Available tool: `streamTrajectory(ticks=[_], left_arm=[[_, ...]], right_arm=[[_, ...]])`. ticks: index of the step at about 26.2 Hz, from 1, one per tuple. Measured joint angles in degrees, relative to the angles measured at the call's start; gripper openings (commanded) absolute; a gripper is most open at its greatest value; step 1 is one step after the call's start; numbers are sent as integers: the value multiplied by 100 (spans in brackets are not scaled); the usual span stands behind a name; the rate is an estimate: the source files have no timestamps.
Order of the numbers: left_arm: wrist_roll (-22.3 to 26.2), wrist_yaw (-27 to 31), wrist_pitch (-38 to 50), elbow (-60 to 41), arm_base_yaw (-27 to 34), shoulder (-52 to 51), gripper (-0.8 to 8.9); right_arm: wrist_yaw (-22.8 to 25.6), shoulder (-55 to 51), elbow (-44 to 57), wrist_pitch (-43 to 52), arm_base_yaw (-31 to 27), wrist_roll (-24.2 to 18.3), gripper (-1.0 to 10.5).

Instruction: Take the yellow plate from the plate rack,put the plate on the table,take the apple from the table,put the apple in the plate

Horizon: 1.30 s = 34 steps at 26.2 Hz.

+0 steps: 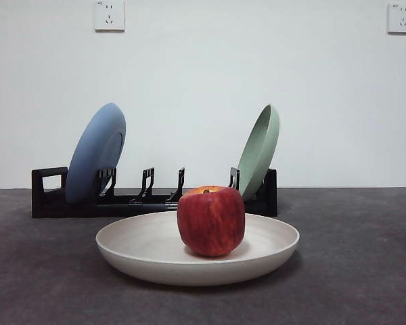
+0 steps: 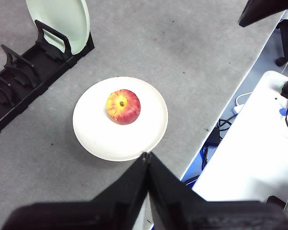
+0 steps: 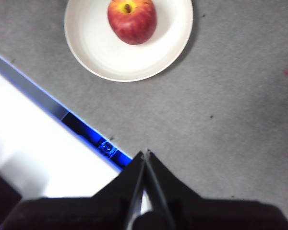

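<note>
1. No brand, label or readable writing is to be seen on any object; the two white wall sockets (image 1: 109, 15) high on the wall carry marks too small to be read.
2. Nearest in the front view, the yellow plate (image 1: 149, 254) is seen lying flat on the table (image 1: 352, 271), cream-coloured, wide and shallow.
3. The apple (image 1: 211, 221) is seen standing upright inside the plate, a little off the middle, its stem dip turned upward with a yellow-orange patch around it.
4. Behind the plate, the plate rack (image 1: 49, 193) is set along the back of the table, with its squared handle loop at the end where the blue plate stands.
5. A blue plate (image 1: 96, 152) is held leaning in the prongs at that end, and a pale green plate (image 1: 260, 152) is held leaning at the other end; the prongs between them are bare.
6. The left gripper (image 2: 147, 155) is held high above the table near its edge, well apart from the plate, with its jaws pressed together on nothing.
7. The right gripper (image 3: 145, 153) is likewise held high over the table's edge, well apart from the plate, its jaws pressed together and bare.
8. Neither arm is seen in the front view.
</note>
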State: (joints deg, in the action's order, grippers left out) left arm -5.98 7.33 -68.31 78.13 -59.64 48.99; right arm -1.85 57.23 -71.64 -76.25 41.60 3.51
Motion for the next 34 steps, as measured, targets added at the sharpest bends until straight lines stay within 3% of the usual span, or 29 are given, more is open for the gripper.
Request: streamTrajectory(ticks=[8,12,18,21,28,34], left_arm=[[63,13,15,0,0,0,-4],[168,337,365,0,0,0,-4],[931,741,1491,0,245,-57,-4],[1558,455,2214,0,826,-177,-4],[2420,-1469,3056,-13,3010,-586,-4],[2778,-1633,3206,-420,4559,-1252,-4]], right_arm=[[337,0,0,2,0,0,2],[426,0,0,0,0,0,2],[444,0,0,0,0,0,2],[444,0,0,0,0,0,2],[444,0,0,0,0,0,2],[444,0,0,0,0,0,2]])
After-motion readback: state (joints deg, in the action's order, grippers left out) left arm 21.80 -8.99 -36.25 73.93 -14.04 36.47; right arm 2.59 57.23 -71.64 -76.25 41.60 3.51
